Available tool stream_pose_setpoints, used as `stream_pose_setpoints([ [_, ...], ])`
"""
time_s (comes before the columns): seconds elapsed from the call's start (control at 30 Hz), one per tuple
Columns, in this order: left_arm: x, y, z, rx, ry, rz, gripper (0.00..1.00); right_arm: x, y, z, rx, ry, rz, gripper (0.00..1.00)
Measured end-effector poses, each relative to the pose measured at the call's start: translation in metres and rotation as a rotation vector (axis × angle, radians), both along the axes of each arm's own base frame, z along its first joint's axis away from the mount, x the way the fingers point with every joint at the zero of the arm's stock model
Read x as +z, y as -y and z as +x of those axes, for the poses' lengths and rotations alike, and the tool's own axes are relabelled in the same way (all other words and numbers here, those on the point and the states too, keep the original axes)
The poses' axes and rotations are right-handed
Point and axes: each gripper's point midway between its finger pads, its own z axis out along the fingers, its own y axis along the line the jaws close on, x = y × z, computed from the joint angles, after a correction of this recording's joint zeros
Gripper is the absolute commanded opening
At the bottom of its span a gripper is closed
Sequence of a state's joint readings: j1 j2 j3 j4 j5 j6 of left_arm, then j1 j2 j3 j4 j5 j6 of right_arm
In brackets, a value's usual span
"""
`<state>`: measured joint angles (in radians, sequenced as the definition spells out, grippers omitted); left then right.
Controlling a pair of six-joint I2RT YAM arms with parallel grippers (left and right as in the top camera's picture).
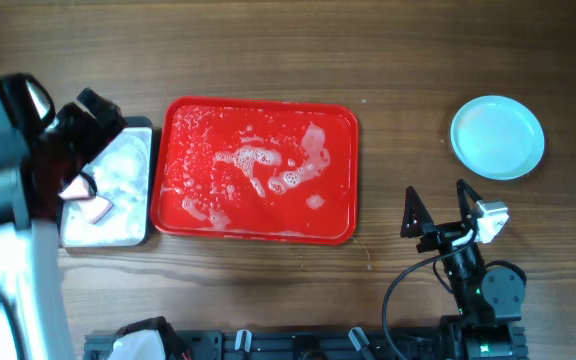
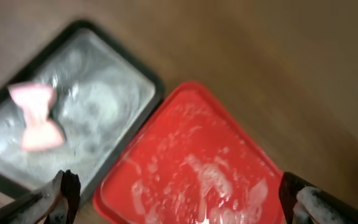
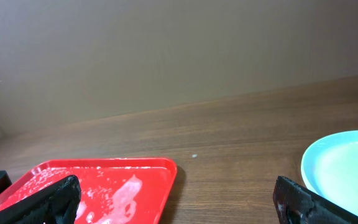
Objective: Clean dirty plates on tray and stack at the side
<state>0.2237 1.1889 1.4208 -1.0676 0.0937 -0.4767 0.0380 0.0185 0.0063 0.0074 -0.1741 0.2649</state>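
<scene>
— Tools?
— The right gripper point(image 1: 434, 190) is spread and empty by the front edge. The left gripper point(image 2: 178, 182) is spread too, over the left end.
— And the plates point(image 1: 497, 137)?
— Near the far right corner, off the soapy tray point(image 1: 352, 180). Probably light and slick, so pinch the rim.

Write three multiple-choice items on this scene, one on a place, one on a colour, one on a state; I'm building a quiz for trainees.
1. Where is the plate relative to the red tray?
A. on it
B. on the table, to its right
C. under it

2. The sponge in the silver tray is:
A. pink
B. green
C. yellow

3. The right gripper is:
A. shut on the plate
B. open and empty
C. shut on the sponge

Answers:
1 B, the plate lies on bare wood apart from the tray.
2 A, both views show it pink.
3 B, its fingers stand apart with nothing between them.
</scene>
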Motion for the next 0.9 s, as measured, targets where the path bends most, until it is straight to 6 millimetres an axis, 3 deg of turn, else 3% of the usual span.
stream_pose_setpoints([
  [0.13,0.064,0.027,-0.009,-0.067,0.353,0.142,1.00,0.000,0.000,0.000,0.000,-0.002,0.000,1.00],
  [0.23,0.071,0.042,-0.025,-0.126,0.570,0.199,1.00,-0.001,0.000,0.000,0.000,-0.003,0.000,1.00],
  [0.37,0.043,0.050,-0.044,-0.177,0.747,0.250,1.00,-0.001,0.000,0.000,0.000,-0.004,0.000,1.00],
  [0.47,0.010,0.055,-0.051,-0.200,0.834,0.271,1.00,-0.001,0.000,0.000,0.000,-0.004,0.000,1.00],
  [0.67,-0.044,0.058,-0.059,-0.223,0.908,0.310,1.00,-0.001,0.000,0.000,0.000,-0.005,0.000,1.00],
  [0.9,-0.065,0.070,-0.064,-0.372,0.925,0.516,1.00,-0.001,0.000,0.000,0.000,-0.005,0.000,1.00],
])
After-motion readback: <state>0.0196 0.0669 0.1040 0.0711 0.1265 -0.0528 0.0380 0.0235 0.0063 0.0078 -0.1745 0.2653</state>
